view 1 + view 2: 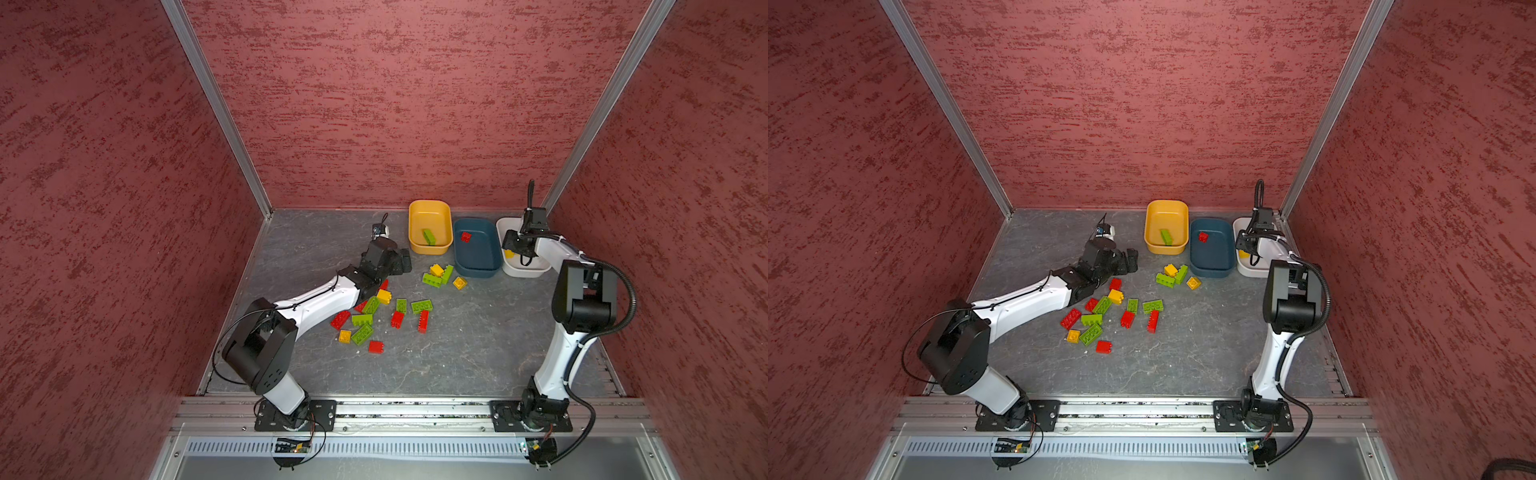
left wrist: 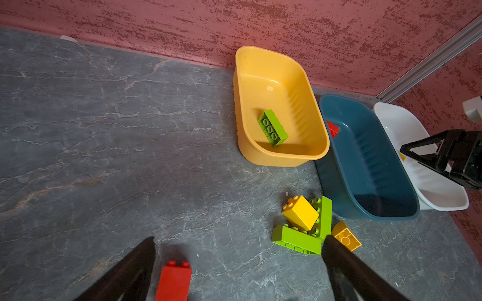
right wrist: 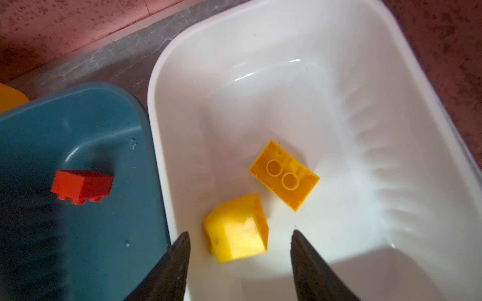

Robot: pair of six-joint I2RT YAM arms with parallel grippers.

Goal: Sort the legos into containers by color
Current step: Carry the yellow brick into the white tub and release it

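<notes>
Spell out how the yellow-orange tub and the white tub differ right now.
The yellow-orange tub holds one green oblong brick; the white tub has two yellow bricks in it. The right tool hangs open over the white tub; nothing hangs over the yellow-orange tub. In both top views the yellow-orange tub sits left of the teal tub, the white tub right of it. Both are shallow, rounded-rectangular and similar in size.

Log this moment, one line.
left gripper open | right gripper open over white tub, yellow bricks inside | yellow tub: green brick | teal tub: red brick
</notes>
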